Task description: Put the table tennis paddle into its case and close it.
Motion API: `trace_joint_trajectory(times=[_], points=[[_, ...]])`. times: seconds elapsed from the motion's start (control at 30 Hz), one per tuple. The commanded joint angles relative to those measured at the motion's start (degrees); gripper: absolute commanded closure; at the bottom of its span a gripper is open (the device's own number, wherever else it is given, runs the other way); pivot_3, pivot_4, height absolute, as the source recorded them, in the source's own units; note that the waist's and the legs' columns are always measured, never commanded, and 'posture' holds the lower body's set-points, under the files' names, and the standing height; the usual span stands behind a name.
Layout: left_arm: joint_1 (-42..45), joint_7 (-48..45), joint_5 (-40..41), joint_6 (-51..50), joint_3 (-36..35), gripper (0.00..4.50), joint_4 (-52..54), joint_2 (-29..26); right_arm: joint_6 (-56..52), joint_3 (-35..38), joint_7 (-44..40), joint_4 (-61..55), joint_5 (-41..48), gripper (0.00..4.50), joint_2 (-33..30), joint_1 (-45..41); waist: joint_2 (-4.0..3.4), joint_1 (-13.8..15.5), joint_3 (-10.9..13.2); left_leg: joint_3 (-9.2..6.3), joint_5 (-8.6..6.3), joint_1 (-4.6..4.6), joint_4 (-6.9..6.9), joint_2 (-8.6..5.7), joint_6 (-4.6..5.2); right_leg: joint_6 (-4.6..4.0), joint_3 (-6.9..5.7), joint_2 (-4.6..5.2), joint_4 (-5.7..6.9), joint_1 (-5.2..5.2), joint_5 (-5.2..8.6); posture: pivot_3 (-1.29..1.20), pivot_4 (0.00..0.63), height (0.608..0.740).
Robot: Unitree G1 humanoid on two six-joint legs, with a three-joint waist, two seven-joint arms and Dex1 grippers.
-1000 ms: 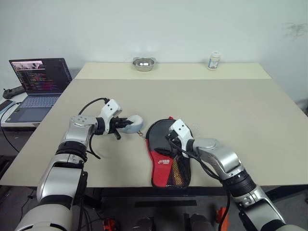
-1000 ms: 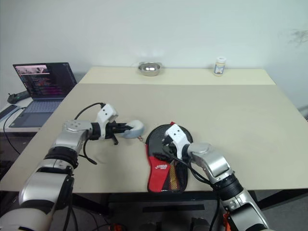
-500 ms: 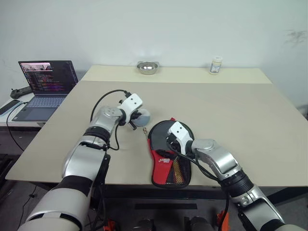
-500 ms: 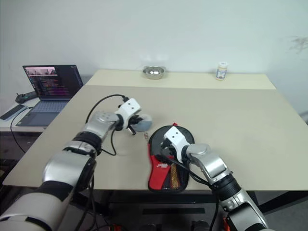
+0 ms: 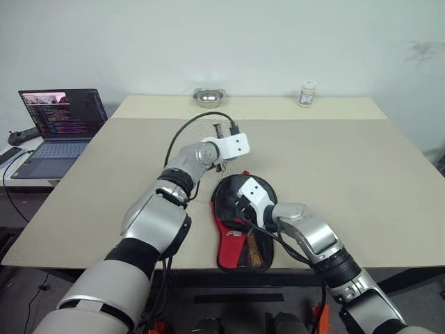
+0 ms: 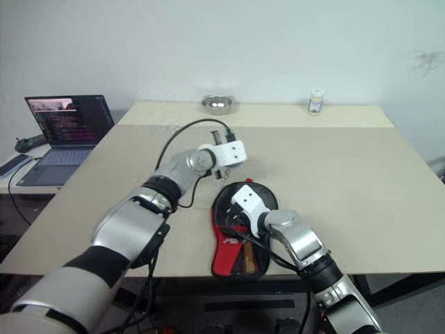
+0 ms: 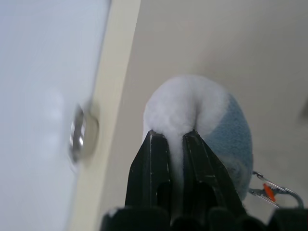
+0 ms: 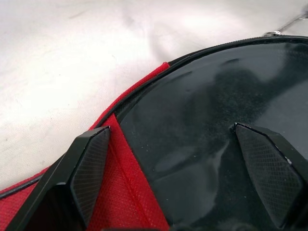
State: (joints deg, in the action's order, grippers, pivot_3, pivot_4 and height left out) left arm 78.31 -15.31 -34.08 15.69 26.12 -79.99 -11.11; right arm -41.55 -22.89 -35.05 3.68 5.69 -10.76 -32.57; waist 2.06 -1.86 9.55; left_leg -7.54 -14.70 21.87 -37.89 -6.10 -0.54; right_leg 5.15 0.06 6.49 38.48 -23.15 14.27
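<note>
Left end effector (image 7: 173,144) pinched tight on a soft white and pale-blue pouch (image 7: 202,115), held above the desk (image 5: 348,160) just past the round end of the case; a small metal clip with an orange spot (image 7: 269,192) dangling from the pouch's edge. Right end effector (image 8: 180,159) spread wide with nothing between the fingers, one fingertip (image 8: 89,168) over red fabric, the other over glossy black, hovering right above the case (image 5: 240,233). Case flat near the desk's front edge, round end pointing away from the robot, red panel with white logo and mesh pocket towards the robot. Glossy black disc inside the round end, edged by the zip; cannot tell from these views whether that is the table tennis paddle's face or the case's own panel. Farther off, a small metal bowl (image 5: 207,96) and a white jar (image 5: 306,92) at the desk's far edge. Open laptop (image 5: 52,129) on a side surface to the left
</note>
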Motion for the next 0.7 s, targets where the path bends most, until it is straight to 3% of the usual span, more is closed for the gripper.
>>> trace_joint_trajectory(times=[0.03,0.23,0.43,0.7], points=[[4.7,4.2,-2.6,4.2,1.9,4.49,1.7,3.2,-4.6,-5.4,-2.4,4.5,-0.3,0.00,-0.1,5.5,-0.03,0.0,0.0,0.00,0.00,0.00,0.00,0.01,0.00,0.01,0.00,0.00,0.00,0.00,0.00,0.00,0.150,0.740],[6.2,3.2,-2.1,6.8,1.1,4.49,1.6,9.4,-5.2,-6.1,-2.3,3.2,-0.4,0.00,0.0,6.4,-0.25,0.0,-0.2,0.00,-0.02,0.03,0.08,0.02,0.01,0.05,-0.05,0.00,-0.24,0.05,0.02,0.00,0.150,0.740],[4.4,-5.3,4.4,8.7,-4.4,4.49,2.2,14.2,-5.0,-5.7,-2.1,3.5,-0.6,0.00,0.2,6.2,-0.55,0.0,-0.3,-0.04,-0.03,0.03,0.11,0.03,0.04,0.06,-0.12,0.00,-0.41,0.12,0.01,0.00,0.150,0.740],[2.1,-12.1,7.3,8.5,-6.9,4.49,2.7,15.5,-4.3,-5.3,-2.1,4.8,-1.0,0.00,0.8,5.2,-0.76,-0.1,-0.5,-0.10,-0.03,0.02,0.11,0.03,0.04,0.06,-0.19,0.00,-0.46,0.21,0.01,0.00,0.150,0.740]])
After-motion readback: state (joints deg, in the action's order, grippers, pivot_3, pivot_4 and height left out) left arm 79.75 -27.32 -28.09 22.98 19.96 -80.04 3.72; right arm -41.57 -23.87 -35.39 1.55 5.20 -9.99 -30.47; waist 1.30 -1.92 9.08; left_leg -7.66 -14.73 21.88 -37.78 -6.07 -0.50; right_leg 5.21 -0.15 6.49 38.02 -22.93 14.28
